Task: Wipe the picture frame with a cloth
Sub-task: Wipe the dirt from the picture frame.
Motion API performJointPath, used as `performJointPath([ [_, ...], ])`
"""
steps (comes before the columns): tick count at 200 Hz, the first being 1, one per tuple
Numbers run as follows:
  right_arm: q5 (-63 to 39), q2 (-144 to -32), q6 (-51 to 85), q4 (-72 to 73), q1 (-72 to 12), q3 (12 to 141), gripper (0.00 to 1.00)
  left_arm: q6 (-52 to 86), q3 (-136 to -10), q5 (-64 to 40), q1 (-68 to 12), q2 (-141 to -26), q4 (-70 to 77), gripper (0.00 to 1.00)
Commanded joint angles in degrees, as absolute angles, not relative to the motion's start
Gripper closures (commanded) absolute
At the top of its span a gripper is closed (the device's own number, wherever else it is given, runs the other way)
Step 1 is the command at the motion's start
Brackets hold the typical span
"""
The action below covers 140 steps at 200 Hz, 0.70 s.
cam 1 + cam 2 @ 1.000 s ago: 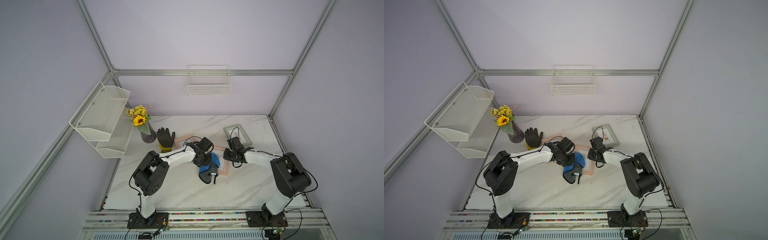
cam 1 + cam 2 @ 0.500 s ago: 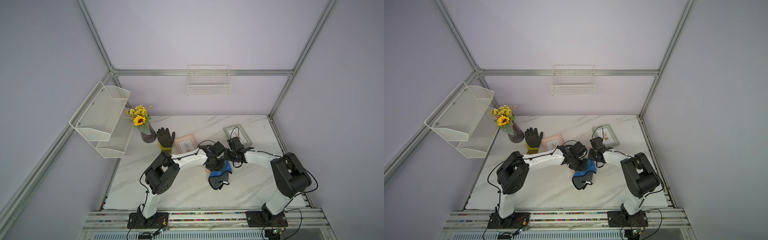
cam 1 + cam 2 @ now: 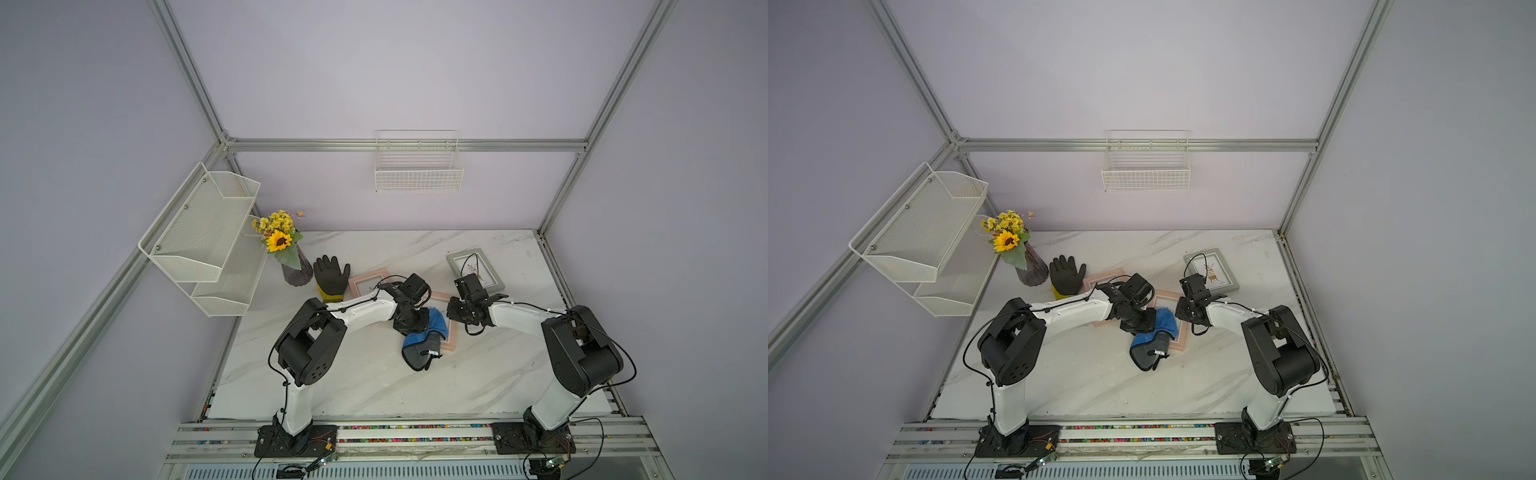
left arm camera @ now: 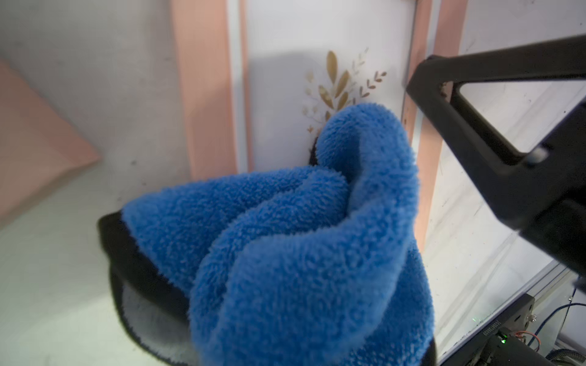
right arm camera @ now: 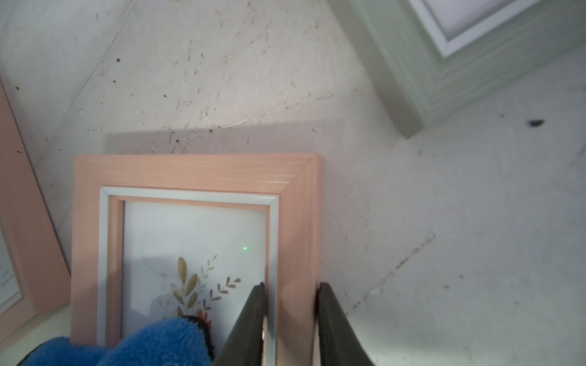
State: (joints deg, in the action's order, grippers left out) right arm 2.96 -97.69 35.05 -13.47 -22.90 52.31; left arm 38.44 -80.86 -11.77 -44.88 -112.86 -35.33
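Observation:
The picture frame is pink with a leaf print and lies flat mid-table, seen in both top views. My right gripper is shut on its right-hand rail, one finger on the glass side and one outside. The blue cloth is bunched in my shut left gripper and rests on the frame's glass. Its grey reverse trails onto the table toward the front. The cloth hides the left jaws in the left wrist view. The cloth's edge also shows in the right wrist view.
A second pink frame lies partly under my left arm. A grey-green frame lies behind my right gripper. A black-and-yellow glove and a vase of flowers stand at the back left, below a wire shelf.
My left gripper swept the cloth to the right across the frame, then back to the left. The right gripper has kept its hold on the frame's rail.

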Motion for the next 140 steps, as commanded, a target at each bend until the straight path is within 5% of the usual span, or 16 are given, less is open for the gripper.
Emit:
performJointPath([
  [1,5.0,-97.2,34.6,-17.0,-22.6,51.6,0.72,38.8,-84.9,-13.4,-47.9,-116.3,-36.4,0.98],
  [81,5.7,-97.4,34.5,-16.7,-22.5,50.8,0.72,36.0,-77.3,-6.3,-40.6,-110.1,-38.4,0.97],
  [140,5.6,-97.6,34.4,-17.0,-22.5,51.4,0.72,38.5,-83.8,-10.2,-46.5,-115.0,-37.2,0.97],
])
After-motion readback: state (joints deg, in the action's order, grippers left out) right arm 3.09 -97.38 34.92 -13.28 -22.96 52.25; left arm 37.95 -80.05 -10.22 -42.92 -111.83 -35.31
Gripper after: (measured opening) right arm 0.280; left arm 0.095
